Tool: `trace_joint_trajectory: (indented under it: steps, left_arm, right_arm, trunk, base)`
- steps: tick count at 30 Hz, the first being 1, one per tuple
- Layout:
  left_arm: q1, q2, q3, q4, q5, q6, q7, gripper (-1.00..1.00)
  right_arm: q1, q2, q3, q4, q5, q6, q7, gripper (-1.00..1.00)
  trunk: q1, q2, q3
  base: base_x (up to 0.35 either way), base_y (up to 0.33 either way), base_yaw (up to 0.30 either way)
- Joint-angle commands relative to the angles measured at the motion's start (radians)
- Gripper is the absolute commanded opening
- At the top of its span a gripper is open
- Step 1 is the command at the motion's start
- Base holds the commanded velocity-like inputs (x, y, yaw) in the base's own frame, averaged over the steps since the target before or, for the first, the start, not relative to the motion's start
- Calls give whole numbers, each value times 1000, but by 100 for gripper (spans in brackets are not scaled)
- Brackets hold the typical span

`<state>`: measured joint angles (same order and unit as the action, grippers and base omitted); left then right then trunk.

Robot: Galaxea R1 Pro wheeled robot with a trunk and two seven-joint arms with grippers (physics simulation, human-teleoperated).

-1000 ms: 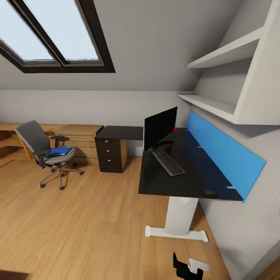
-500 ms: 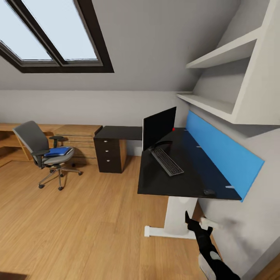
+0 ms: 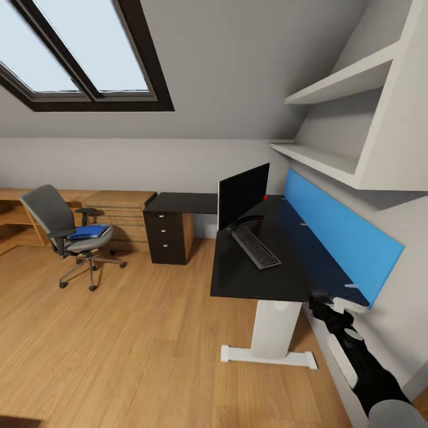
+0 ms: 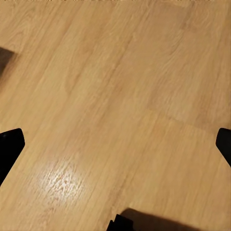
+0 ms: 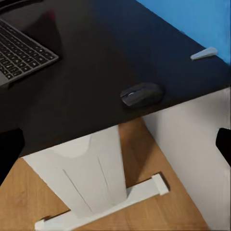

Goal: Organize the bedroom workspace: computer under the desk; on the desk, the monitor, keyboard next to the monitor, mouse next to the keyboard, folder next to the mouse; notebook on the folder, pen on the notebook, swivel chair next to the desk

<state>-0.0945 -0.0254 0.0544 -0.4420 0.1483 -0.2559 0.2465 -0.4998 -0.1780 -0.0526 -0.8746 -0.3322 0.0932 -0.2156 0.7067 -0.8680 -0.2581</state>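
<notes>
Right gripper (image 3: 318, 299), fingers spread wide and holding nothing, is reaching for the mouse (image 5: 141, 94) at the surface's (image 3: 255, 279) near right corner, needing relocation beside the keyboard (image 3: 255, 246); left fingers (image 4: 9, 147) are hanging open over floor.

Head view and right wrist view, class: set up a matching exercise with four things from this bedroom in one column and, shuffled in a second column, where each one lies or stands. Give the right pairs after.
Things
1. folder
2. keyboard
3. mouse
4. swivel chair

Places
A. on the desk, just in front of the monitor
B. on the wooden floor, well away from the desk
C. on the chair's seat
D. near the desk's front corner, by the blue wall panel

Pairs: 1-C, 2-A, 3-D, 4-B
</notes>
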Motion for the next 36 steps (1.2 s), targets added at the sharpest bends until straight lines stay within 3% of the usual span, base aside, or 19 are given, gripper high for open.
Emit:
trace_joint_trajectory:
  steps: [1,5,8,11,12,13,14,15,18,24,28,36]
  left_arm:
    - [-1,-1,3,0,6,-4,-2,100]
    - [-1,-4,1,0,5,-3,-3,100]
    - [-1,-2,1,0,5,-2,-3,100]
    - [-1,0,1,0,5,-2,-4,100]
    - [-1,0,1,0,5,-2,-4,100]
    - [-1,-1,1,0,5,-2,-5,100]
    - [-1,-1,1,0,5,-2,-5,100]
    - [-1,-1,0,0,5,-1,-5,100]
    - [-1,-1,0,0,4,0,-5,100]
    - [-1,-2,-1,0,4,-1,-7,100]
    - [-1,-1,-1,0,4,0,-8,100]
    - [-1,0,1,0,6,1,-8,100]
  right_arm:
    - [-3,-2,-7,7,-7,1,-5,100]
    - [-9,-6,-36,33,-9,-14,-5,100]
    - [-11,-6,-83,39,-8,-46,1,100]
    - [-11,-10,-94,45,18,-58,8,100]
    - [-11,-15,-95,46,46,-59,14,100]
    - [-11,-24,-96,48,110,-62,37,100]
    - [-11,-27,-97,49,135,-63,51,100]
    - [-11,-36,-99,54,203,-77,110,100]
    - [-11,-54,-101,112,273,-151,272,100]
    - [-12,-82,-106,220,294,-202,393,100]
    - [-12,-90,-108,246,294,-205,401,100]
    - [-14,-88,-105,249,290,-285,408,100]
  trunk:
    - [0,-1,-1]
    - [0,-1,-1]
    - [0,-1,-1]
    - [0,-1,-1]
    - [0,-1,-1]
    - [0,-1,-1]
    - [0,-1,-1]
    - [0,-1,-1]
    - [0,-1,-1]
    - [0,-1,-1]
    - [0,-1,-1]
    - [0,-1,-1]
  base:
    - [0,0,0]
    - [0,0,0]
    - [0,0,0]
    - [0,0,0]
    - [0,-6,0]
    - [0,-44,0]
    - [0,-54,0]
    - [0,-72,0]
    - [0,-50,0]
    - [0,-13,0]
    - [29,-2,0]
    - [225,-77,0]
